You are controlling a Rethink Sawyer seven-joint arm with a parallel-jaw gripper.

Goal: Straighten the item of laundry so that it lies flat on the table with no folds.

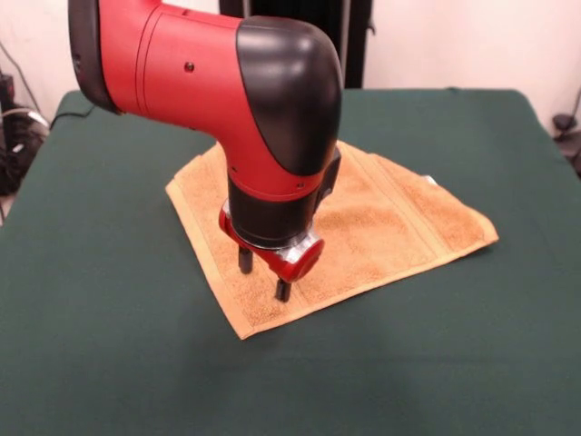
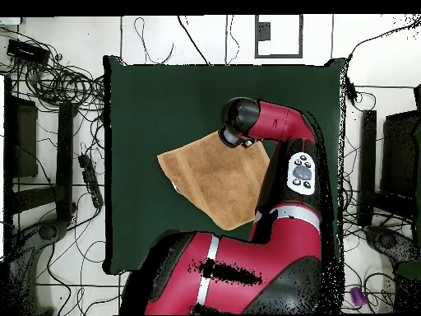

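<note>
The orange-tan towel (image 1: pixel 381 227) lies spread as a diamond in the middle of the dark green table (image 1: pixel 109 354). Its border bands show, and a small white label (image 1: pixel 430 181) sits at its far right edge. Its far corner is hidden behind the arm. My gripper (image 1: pixel 264 274) points straight down over the towel's near-left part, with its fingertips (image 1: pixel 245 262) at or just above the cloth. The two black fingers stand apart with nothing between them. In the overhead view the towel (image 2: pixel 215 177) shows on the table (image 2: pixel 164 90), and the wrist (image 2: pixel 237 123) covers the gripper at the towel's top corner.
The red arm (image 2: pixel 279 123) reaches over the towel's right side in the overhead view. Cables and equipment (image 2: pixel 57 90) lie on the floor beyond the table's edges. Green cloth surrounds the towel on all sides.
</note>
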